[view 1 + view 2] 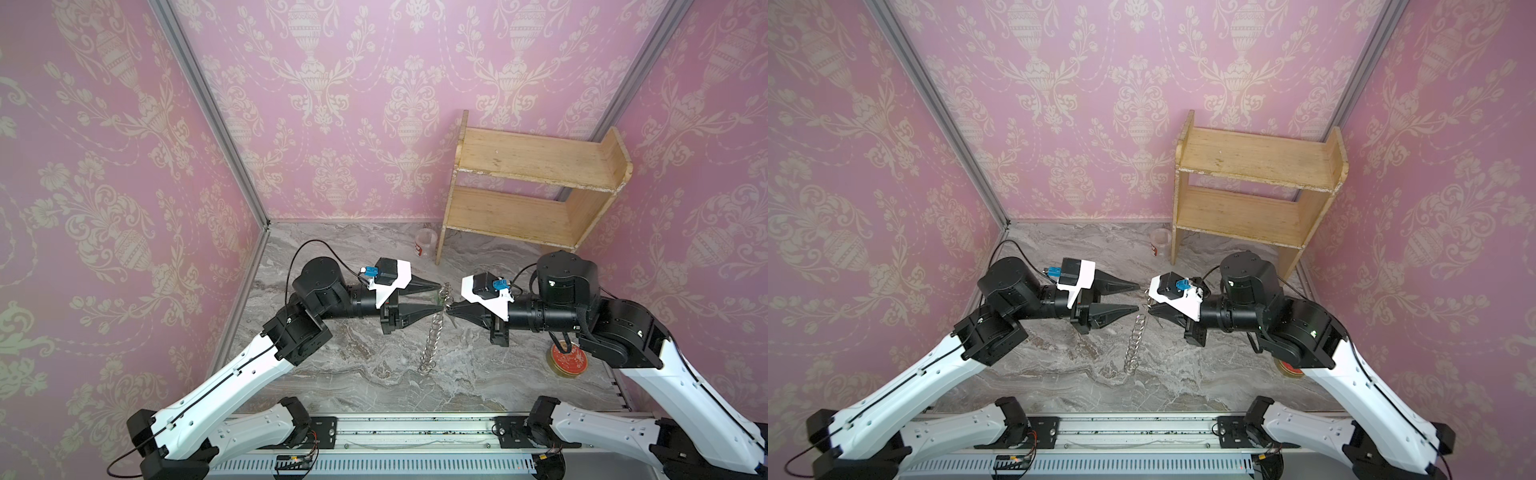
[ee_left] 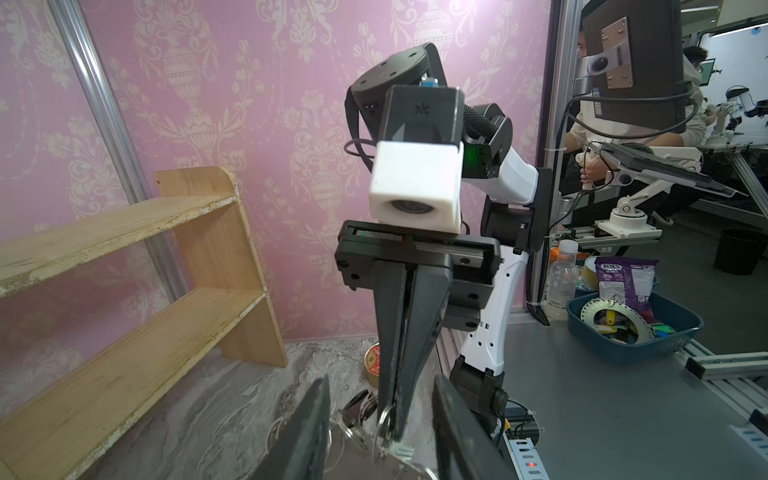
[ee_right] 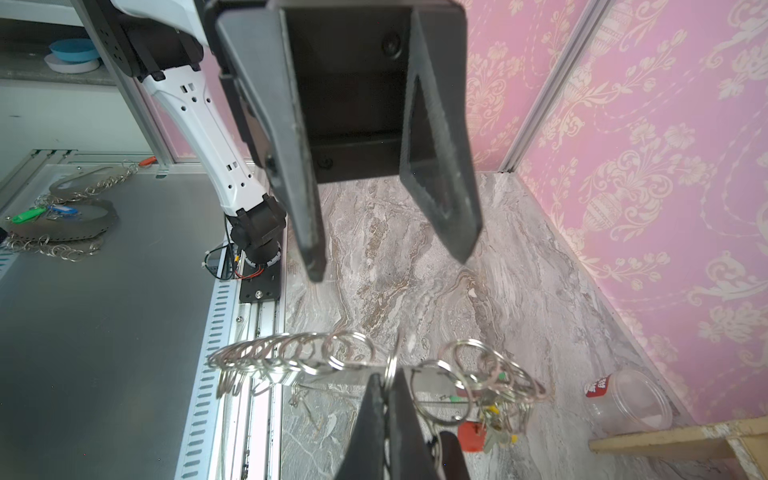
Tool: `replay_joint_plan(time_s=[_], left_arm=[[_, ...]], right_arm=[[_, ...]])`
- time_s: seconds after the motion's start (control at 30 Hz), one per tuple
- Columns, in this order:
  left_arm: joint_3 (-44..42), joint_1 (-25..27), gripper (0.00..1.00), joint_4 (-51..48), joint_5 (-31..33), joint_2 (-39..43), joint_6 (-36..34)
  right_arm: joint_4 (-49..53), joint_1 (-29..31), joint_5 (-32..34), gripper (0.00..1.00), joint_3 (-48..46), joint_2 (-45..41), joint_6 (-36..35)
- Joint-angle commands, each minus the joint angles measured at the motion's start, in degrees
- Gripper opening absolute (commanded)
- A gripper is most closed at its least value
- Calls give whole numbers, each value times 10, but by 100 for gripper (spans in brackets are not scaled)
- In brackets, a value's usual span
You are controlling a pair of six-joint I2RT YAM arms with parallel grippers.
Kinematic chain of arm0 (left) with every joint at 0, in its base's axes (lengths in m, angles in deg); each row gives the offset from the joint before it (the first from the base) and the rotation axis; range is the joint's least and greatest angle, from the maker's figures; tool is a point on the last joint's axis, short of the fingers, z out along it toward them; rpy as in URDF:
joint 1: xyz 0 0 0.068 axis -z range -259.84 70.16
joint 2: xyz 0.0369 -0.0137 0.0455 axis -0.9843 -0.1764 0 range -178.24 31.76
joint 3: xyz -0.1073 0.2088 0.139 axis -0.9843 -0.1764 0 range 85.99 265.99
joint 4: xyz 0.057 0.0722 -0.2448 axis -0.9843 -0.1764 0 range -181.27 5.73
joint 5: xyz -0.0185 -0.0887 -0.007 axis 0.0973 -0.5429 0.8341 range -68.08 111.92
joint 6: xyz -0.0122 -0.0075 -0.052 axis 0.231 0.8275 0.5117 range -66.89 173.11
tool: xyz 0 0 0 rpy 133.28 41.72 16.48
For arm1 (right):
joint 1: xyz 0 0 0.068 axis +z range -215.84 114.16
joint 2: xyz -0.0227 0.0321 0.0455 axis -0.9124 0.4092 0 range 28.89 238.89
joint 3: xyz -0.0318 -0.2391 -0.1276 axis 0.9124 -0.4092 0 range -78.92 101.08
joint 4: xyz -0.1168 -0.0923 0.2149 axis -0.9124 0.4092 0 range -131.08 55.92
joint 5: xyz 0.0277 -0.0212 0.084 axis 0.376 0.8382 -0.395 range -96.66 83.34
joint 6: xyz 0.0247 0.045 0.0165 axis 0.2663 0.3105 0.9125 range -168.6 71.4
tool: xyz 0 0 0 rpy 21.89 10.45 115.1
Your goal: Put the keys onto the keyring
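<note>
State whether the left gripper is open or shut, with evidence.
Open: the left gripper has its fingers clearly apart in both top views.

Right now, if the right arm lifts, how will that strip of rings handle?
Probably stiff: the rings are strung along a rigid metal strip held by the right gripper. Likely to hold shape, though it may tilt and the small rings dangle. Could slip or twist: in the right wrist view the shut gripper pinches only one thin ring.

A robotics lab: wallpapered panels (image 1: pixel 332 104) in aluminium framing (image 1: pixel 208 108), with a monitor (image 2: pixel 636 62) and workbench (image 2: pixel 602 395) beyond.
</note>
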Motion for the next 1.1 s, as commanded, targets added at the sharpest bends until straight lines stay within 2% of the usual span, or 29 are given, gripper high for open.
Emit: replay_joint_plan(time_s=[0.0,0.13,0.43,0.9,1.07], left_arm=[[39,5,47,-164,-13,-21,-69],[61,14,48,-210,-8,-37,-99],[69,33,38,-198,7,-51,-117],[64,44,13,-176,12,-52,-107],[63,47,16,-172,20,-50,-112]], right_arm=[[28,-1,-10,0,28,2,-18],[42,-2,-19,0,38,12,-22],[49,-2,-32,0,41,23,-26],[37,-2,-29,0,35,19,-23],[37,-3,-29,0,36,20,-23]])
